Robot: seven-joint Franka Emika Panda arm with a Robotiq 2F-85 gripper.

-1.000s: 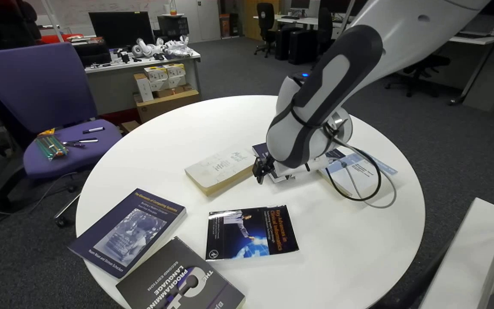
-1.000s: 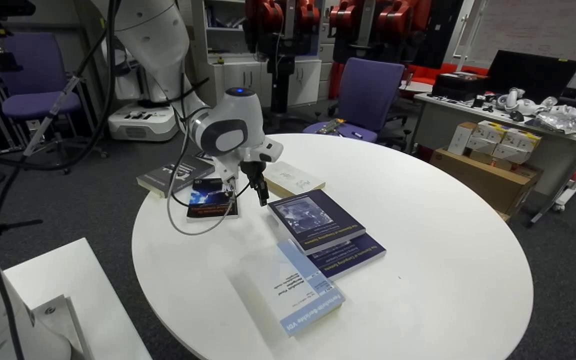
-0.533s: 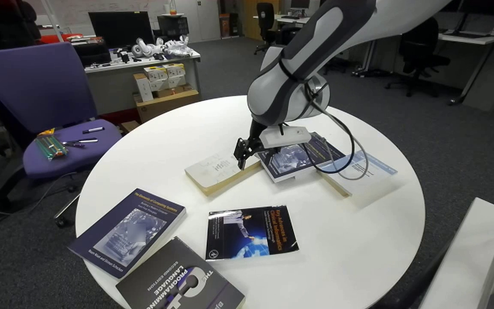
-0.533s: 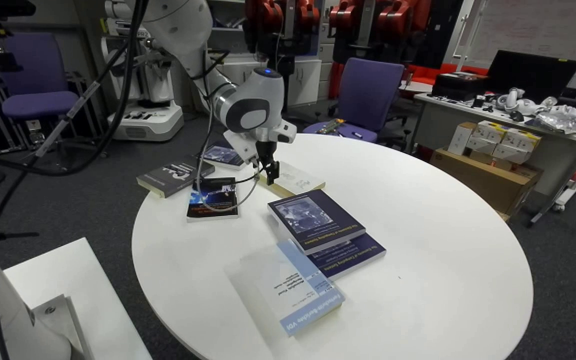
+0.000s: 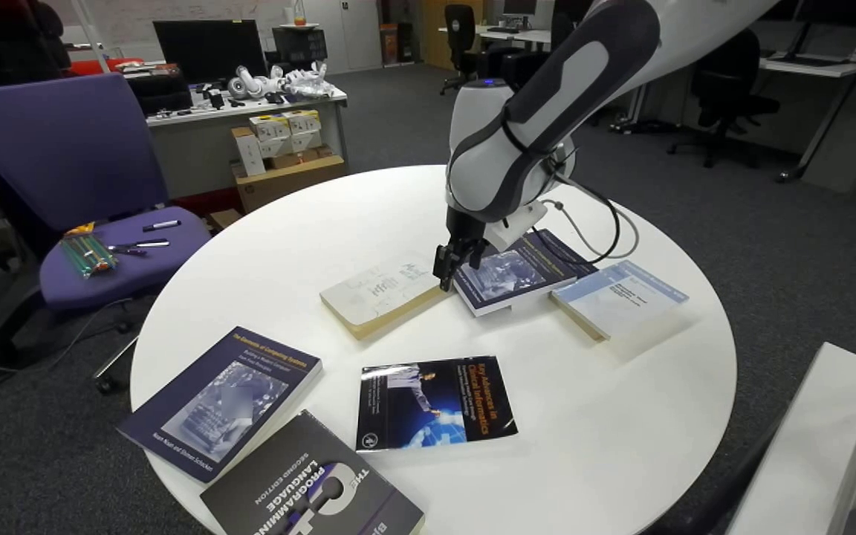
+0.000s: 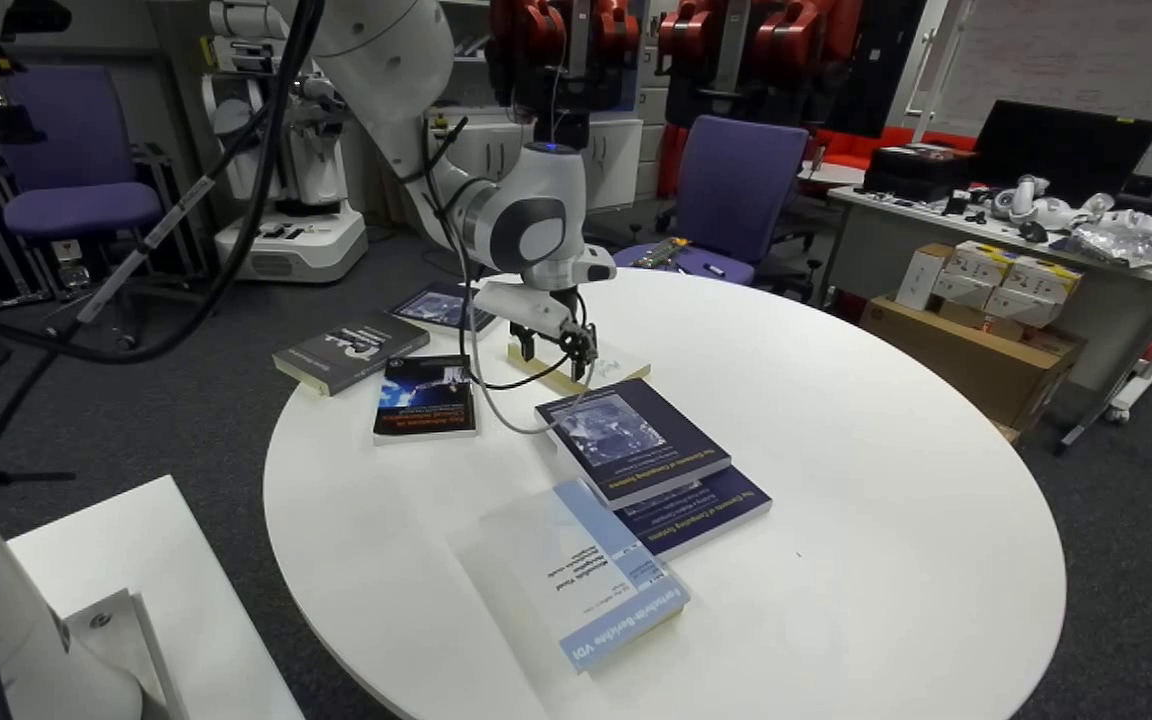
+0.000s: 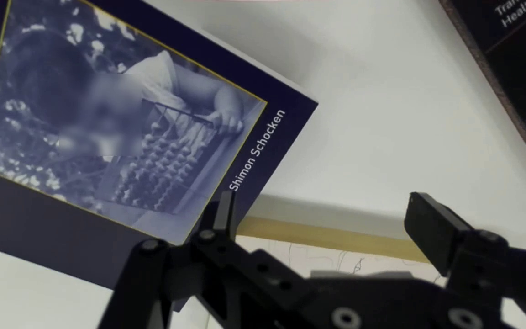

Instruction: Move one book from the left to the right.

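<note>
The black two-finger gripper (image 5: pixel 459 272) hung from the white and dark grey robot arm (image 5: pixel 498 167) above the round white table (image 5: pixel 591 446), and its jaws were standing wide apart. In the wrist view, the gap between them let one see the yellowish page edge of a thick cream-coloured book with thin scribbles (image 5: pixel 380 292), together with a strip of the table. One finger (image 7: pixel 225 214) covered, for that camera, part of a dark blue paperback titled "The Elements of Computing Systems" (image 6: pixel 636 440). How high above these two books the fingers were, I could not tell.

The books of the task, seven in number, were all on the table (which one of them was meant, I could not tell). The dark blue paperback rested partly upon a second dark blue book (image 6: pixel 721 510) of the same title. Just beside these two lay a light blue and white book (image 6: pixel 576 580). In an exterior view, three others were lying on the nearer part of the table: a third dark blue book (image 5: pixel 224 405) with that title, a dark grey programming book (image 5: pixel 316 479) just beside it, and a glossy black and blue book about clinical informatics (image 5: pixel 435 405).

Near the table stood a purple office chair (image 5: pixel 64 156), and on its seat lay a dark pen (image 5: pixel 162 225).
</note>
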